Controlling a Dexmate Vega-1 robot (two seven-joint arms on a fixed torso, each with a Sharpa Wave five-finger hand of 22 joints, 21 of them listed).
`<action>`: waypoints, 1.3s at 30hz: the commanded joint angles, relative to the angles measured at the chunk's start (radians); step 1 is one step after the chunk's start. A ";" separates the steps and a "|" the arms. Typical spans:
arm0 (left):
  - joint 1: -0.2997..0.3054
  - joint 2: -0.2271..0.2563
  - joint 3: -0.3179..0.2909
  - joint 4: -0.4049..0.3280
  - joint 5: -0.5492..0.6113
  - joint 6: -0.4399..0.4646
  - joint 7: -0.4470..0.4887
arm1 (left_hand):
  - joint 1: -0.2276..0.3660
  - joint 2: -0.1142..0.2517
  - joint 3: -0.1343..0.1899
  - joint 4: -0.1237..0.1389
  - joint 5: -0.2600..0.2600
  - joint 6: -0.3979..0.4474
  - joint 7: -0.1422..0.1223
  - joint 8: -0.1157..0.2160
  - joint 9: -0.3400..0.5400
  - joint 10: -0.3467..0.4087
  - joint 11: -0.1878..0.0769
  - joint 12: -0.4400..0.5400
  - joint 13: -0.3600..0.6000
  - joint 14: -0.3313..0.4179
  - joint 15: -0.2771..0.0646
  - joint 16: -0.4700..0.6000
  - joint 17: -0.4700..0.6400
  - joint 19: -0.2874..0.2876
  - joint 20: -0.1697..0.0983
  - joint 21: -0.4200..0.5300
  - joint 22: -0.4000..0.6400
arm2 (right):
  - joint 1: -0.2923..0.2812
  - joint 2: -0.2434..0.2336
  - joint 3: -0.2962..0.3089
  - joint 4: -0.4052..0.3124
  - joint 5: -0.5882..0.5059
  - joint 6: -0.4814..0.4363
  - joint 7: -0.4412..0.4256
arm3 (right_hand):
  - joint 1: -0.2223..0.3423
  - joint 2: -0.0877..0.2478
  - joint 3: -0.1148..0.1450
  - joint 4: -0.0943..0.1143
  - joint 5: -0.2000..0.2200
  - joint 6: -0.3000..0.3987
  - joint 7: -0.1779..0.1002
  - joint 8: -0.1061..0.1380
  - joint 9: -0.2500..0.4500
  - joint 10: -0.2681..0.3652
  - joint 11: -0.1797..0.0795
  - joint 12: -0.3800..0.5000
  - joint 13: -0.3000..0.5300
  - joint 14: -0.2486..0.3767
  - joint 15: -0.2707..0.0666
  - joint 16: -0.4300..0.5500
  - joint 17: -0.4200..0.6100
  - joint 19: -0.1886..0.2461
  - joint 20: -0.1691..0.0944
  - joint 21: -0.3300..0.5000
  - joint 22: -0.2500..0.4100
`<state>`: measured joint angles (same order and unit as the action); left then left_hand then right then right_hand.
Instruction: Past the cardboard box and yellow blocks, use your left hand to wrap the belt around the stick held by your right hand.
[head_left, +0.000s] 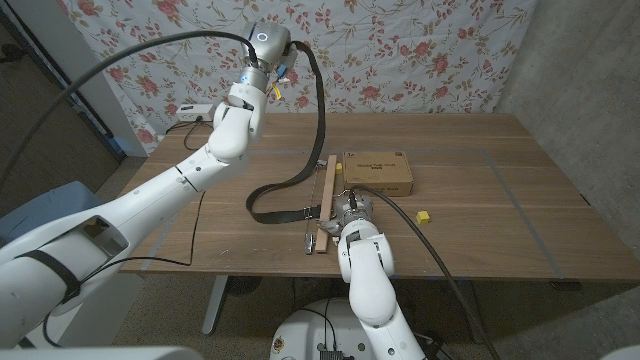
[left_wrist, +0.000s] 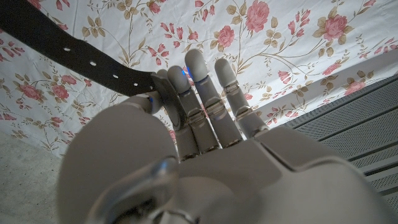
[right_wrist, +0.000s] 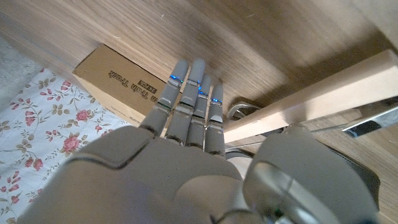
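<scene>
the right hand (head_left: 353, 213) is low at the near side of the desk (head_left: 480, 190), with its short arm coming up from the bottom edge. it holds the stick (head_left: 325, 205), a long pale piece of wood that lies on the desk and points away from the robot. in the right wrist view the fingers (right_wrist: 186, 106) are straight and close together, reaching over the stick (right_wrist: 311, 99) toward the cardboard box (right_wrist: 121, 84).

a small yellow block (head_left: 424, 215) sits on the desk to the right of the hand. the cardboard box (head_left: 378, 171) lies flat just past the hand, beside the far end of the stick.

the belt (head_left: 290, 190) is dark. one end lies in a loop on the desk, touching the stick near the right hand. from there it climbs up in a curve.

the left arm stretches long from the bottom left corner, up and far over the desk. the left hand (head_left: 262, 72) is raised high in front of the flower cloth (head_left: 400, 50) and holds the top end of the belt. in the left wrist view the fingers (left_wrist: 199, 93) point up, and the belt (left_wrist: 74, 56) is pinched at the side of the hand.
</scene>
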<state>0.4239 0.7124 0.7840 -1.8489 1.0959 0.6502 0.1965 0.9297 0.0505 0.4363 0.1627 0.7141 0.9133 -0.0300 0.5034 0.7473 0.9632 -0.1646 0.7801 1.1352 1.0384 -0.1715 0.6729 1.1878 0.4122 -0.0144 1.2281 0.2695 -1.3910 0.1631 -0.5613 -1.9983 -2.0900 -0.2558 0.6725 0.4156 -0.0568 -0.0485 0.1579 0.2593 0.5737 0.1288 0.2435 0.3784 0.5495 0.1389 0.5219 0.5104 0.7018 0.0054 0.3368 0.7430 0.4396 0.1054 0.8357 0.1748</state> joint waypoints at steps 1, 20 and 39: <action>0.023 0.020 -0.020 -0.015 -0.017 -0.004 0.017 | 0.007 0.002 0.003 0.004 0.002 0.018 0.011 -0.002 0.002 0.024 -0.026 -0.003 0.006 0.008 -0.027 -0.005 0.000 -0.006 -0.002 0.005 0.004 | 0.034 0.010 -0.049 0.089 -0.066 -0.035 -0.009 | -0.017 0.000 -0.014 0.002 0.007 -0.012 0.011 -0.004 0.005 -0.011 0.003 0.001 0.006 -0.006 0.012 0.005 0.005 0.001 0.011 -0.008 0.003; 0.019 0.029 -0.028 0.002 -0.057 -0.040 0.046 | 0.008 0.005 0.001 0.003 -0.004 0.018 0.012 -0.009 0.002 0.025 -0.028 -0.010 0.013 0.008 -0.026 -0.009 0.007 -0.008 -0.003 0.013 0.000 | 0.077 0.014 -0.065 0.218 -0.165 -0.128 -0.085 | 0.505 0.239 0.239 -0.294 0.021 -0.022 -0.084 0.009 0.031 -0.015 -0.110 0.034 0.009 0.021 -0.122 0.058 0.019 0.122 -0.096 -0.029 0.009; -0.003 0.022 -0.020 0.047 -0.084 -0.070 0.077 | 0.008 0.007 -0.001 0.003 -0.010 0.019 0.013 -0.016 0.000 0.029 -0.027 -0.018 0.016 0.009 -0.028 -0.014 0.009 -0.010 -0.003 0.016 -0.006 | 0.061 -0.033 -0.006 0.256 0.081 -0.220 -0.547 | 0.782 0.222 0.393 -0.292 -0.057 0.309 -0.161 0.184 0.068 0.343 -0.217 0.252 0.091 0.411 -0.229 0.267 0.208 0.302 -0.259 0.236 0.047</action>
<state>0.4313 0.7366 0.7603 -1.8223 1.0290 0.5988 0.2538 0.9323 0.0531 0.4363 0.1627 0.7030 0.9150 -0.0282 0.4867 0.7454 0.9643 -0.1638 0.7650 1.1462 1.0383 -0.1713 0.6615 1.1924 0.4032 -0.0162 1.2380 0.2602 -1.3232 0.1789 -0.5972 -1.7619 -2.1552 -0.4368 0.4110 1.0951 0.0647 0.3278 -0.1169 0.1993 0.6548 0.1376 0.4182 0.4403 0.7422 0.0747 0.7636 0.5891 0.9149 0.0112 0.5921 0.9189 0.7434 -0.0627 1.0616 0.2207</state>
